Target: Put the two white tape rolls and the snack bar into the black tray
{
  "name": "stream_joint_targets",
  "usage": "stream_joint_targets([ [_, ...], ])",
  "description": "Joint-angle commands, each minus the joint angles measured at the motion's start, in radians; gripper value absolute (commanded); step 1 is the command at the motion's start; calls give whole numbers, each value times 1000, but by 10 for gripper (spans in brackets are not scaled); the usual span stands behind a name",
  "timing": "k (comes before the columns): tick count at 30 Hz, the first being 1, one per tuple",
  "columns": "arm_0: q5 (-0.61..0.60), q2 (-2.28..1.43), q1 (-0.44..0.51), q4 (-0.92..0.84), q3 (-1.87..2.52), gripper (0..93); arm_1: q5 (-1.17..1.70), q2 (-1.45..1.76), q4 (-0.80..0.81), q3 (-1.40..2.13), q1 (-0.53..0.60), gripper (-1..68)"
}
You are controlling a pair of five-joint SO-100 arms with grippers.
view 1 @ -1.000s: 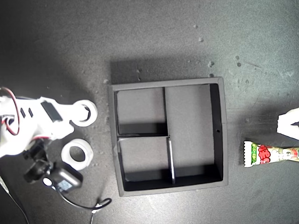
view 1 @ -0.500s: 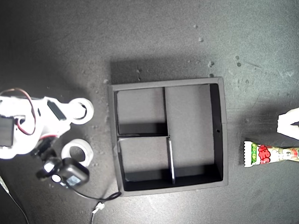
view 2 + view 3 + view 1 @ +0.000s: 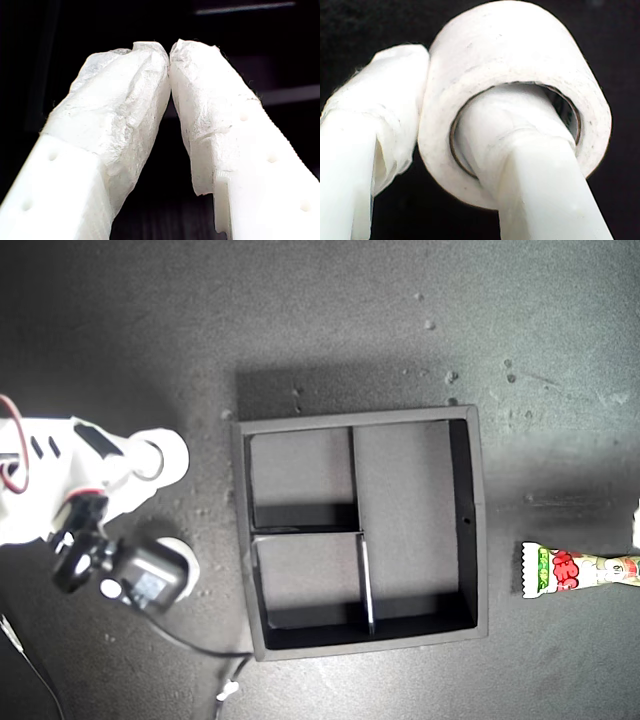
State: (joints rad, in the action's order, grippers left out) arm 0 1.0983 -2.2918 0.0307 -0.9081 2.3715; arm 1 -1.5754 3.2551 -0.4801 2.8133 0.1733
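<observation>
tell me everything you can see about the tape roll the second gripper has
The tape roll is a small white ring with a matte, slightly fibrous outer face and a thin darker liner around its wide round hole. My second gripper is shut on its wall: one white finger passes through the hole, the other presses the outside. In the exterior view it shows at that view's left, apart from the black tray.

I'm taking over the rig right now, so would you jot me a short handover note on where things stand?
My second hand: shut on one white tape roll, one finger through its hole, at the exterior view's left.
My first hand: shut, holding nothing.
Other tape roll: on the table, partly hidden under the arm.
Snack bar: on the table at the exterior view's right edge.
Black tray: nothing in its three compartments.
Done: one roll gripped.
Left: place both rolls and the bar in the tray.
</observation>
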Motion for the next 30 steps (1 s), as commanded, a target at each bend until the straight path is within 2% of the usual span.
stream_joint_targets([
  [1, -18, -144, -5, -17, 12, 1, 169, -83, 21, -178, 35, -2],
  [6, -5, -232, 8, -15, 64, 1, 256, -319, -152, -465, 43, -2],
  [10, 11, -290, 5, -23, 94, 1, 103, -801, -641, -948, 133, -2],
  [13, 9, -322, 15, -31, 92, 1, -115, -980, -815, -1031, 229, -2],
  [17, -6, -330, 21, -37, 66, 1, -436, -985, -831, -808, 354, -2],
  [23, -41, -261, 15, -87, -52, 1, -713, -974, -693, -571, 505, 3],
  [24, -49, -245, 12, -100, -78, 1, -739, -974, -664, -534, 517, 53],
  [27, -74, -193, 11, -130, -170, 1, -772, -974, -627, -463, 532, 262],
  [28, -83, -173, 12, -137, -206, 1, -765, -974, -615, -446, 528, 307],
  [30, -103, -118, 18, -150, -285, 1, -713, -974, -563, -407, 499, 345],
])
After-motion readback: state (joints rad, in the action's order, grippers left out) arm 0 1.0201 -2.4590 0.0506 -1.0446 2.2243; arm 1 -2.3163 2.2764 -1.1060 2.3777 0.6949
